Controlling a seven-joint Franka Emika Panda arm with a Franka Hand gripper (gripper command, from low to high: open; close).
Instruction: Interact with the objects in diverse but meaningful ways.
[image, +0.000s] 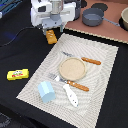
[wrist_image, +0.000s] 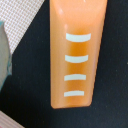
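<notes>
Currently hovering over the orange bread-like block (image: 51, 36) with the tool (image: 52, 28); cannot tell whether spread or pinching, only one fingertip appearing in the wrist view. Block lying on the dark table (image: 12, 52), just off the woven mat (image: 105, 80) at its far corner. Judging one object being engaged only; yellow printed block (image: 17, 75), pale blue carton (image: 47, 92) and white paddle piece (image: 71, 95) sitting unattended, remaining to be handled.

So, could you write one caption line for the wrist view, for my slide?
Wrist camera directly above the orange bread-like block with four pale stripes, lying on black cloth beside the woven placemat.
</notes>
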